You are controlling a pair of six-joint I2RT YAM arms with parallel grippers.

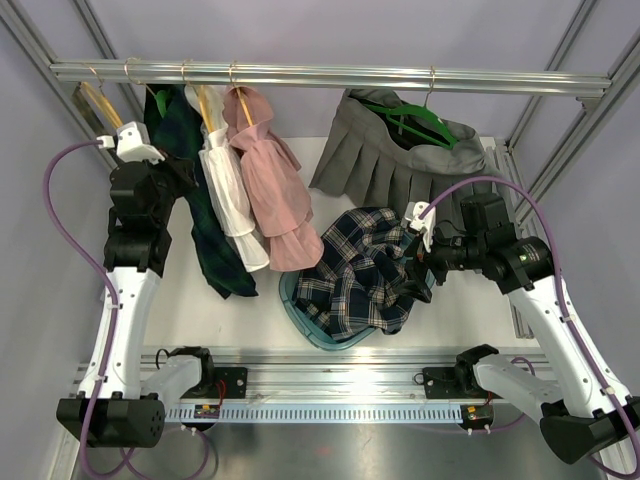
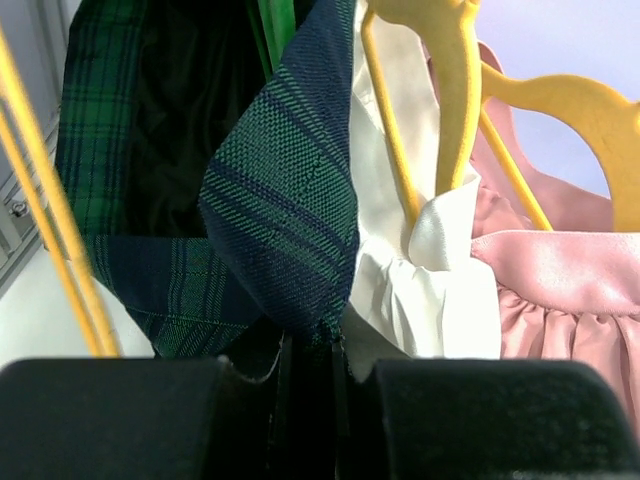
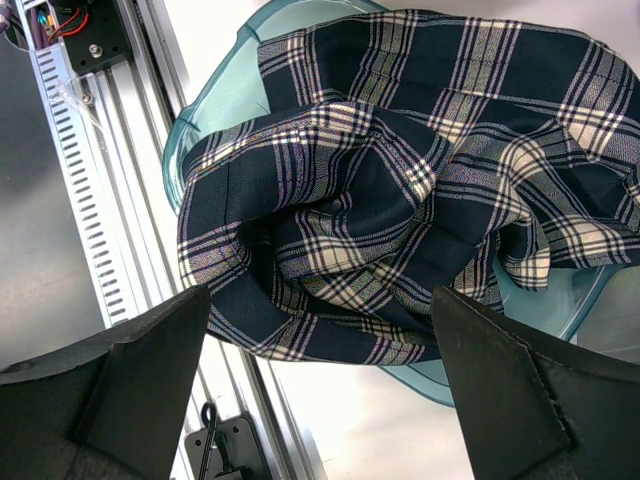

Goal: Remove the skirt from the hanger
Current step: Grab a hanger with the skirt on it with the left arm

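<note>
Below the rail (image 1: 330, 75), green skirt (image 2: 280, 200) partly hides left tool (image 2: 310, 378).

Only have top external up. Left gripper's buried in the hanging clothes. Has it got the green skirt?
Observer: Yes. Left wrist shows the left gripper shut on a fold of the green skirt.
Operator: Skirt off its hanger?
Observer: Seemingly not. A green hanger shows above the fold, with cloth on both sides of it.
Operator: Right gripper holding anything?
Observer: No. Right wrist shows the right gripper open with nothing between its fingers, and the plaid skirt lying in the tub ahead of it.
</note>
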